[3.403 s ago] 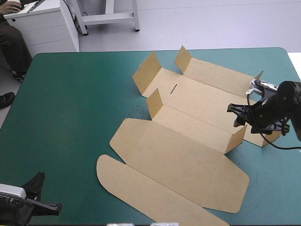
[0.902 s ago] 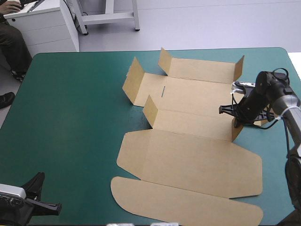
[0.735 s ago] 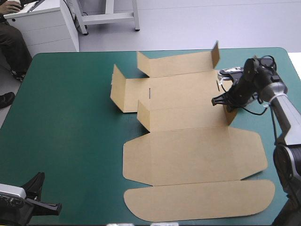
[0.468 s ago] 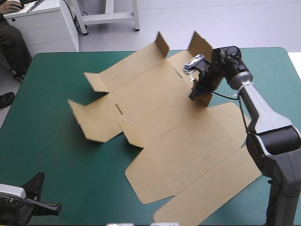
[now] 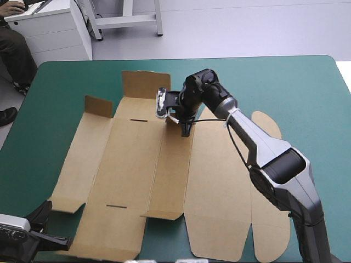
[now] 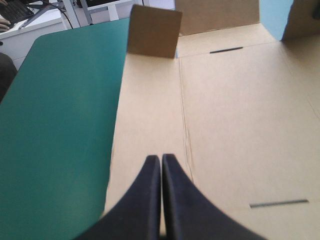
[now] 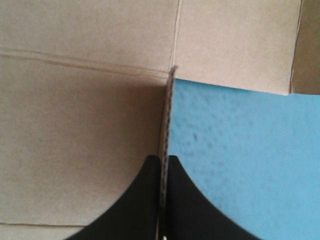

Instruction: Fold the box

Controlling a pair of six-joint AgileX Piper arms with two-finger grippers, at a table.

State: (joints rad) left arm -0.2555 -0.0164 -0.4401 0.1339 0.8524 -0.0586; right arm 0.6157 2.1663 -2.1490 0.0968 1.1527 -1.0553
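One tabletop (image 5: pixel 307 87) with a teal-green cover and rounded far corners carried everything; bare cover lay along its left side and across its far right part.

One box (image 5: pixel 214 186) lay on it, a single cut sheet of brown board spread almost flat. It reached from near the far edge to the near edge and covered the middle of the tabletop. Five long panels lay side by side, the rightmost with rounded ends.

Two arms were in view. The right one stretched from the near right corner over the sheet to its far end. Of the left one only the pincer showed, at the near left corner.

The right pincer (image 5: pixel 186 130) was clamped on the box. In the right wrist view its black fingers were all but together (image 7: pixel 164 160), with a thin upright edge of board between them, brown board (image 7: pixel 80 120) to one side and teal-green cover (image 7: pixel 235 150) to the other.

The left pincer (image 5: pixel 55 230) was closed on nothing, its fingers meeting in one point (image 6: pixel 161 158) above the near end of the sheet (image 6: pixel 235 115), beside bare cover (image 6: pixel 60 110).

Three flaps stood up at the far end, a broad one (image 5: pixel 145 85) between two smaller ones (image 5: pixel 97 107).

Two thin dark slots marked the second panel from the left, one far (image 5: pixel 140 120) and one near (image 5: pixel 116 206).
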